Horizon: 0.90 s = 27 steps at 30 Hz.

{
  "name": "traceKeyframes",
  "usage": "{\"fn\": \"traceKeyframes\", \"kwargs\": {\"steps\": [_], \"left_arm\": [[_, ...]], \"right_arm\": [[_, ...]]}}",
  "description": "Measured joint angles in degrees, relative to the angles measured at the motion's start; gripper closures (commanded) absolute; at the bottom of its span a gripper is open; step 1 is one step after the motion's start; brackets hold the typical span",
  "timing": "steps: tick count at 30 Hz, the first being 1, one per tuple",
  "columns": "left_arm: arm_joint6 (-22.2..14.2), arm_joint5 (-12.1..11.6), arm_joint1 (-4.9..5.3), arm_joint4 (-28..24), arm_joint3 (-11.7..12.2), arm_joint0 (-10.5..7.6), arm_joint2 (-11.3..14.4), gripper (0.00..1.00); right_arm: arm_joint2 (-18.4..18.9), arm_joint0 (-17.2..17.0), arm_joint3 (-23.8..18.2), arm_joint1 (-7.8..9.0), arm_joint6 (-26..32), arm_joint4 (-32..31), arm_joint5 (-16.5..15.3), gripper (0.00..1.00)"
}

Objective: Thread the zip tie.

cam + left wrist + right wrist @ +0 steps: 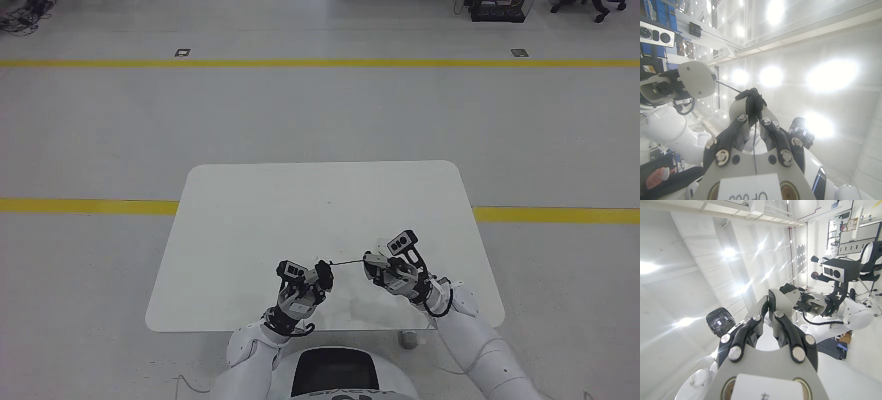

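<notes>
Black zip tie [345, 263] runs side to side between left claw [318, 275] and right claw [375, 262], above the near edge of the table [300, 210]. Each claw is clamped on one end; neither is nearer.

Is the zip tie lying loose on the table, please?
No, the zip tie spans between the left pincer and right pincer, both shut on it.
</notes>
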Motion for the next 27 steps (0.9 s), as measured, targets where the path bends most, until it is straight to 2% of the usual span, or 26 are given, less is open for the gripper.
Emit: {"fn": "traceKeyframes", "kwargs": {"steps": [27], "left_arm": [[0.0,0.0,0.00,0.0,0.0,0.00,0.0,1.00]], "right_arm": [[1.7,-0.7,0.1,0.39,0.1,-0.1,-0.1,1.00]]}}
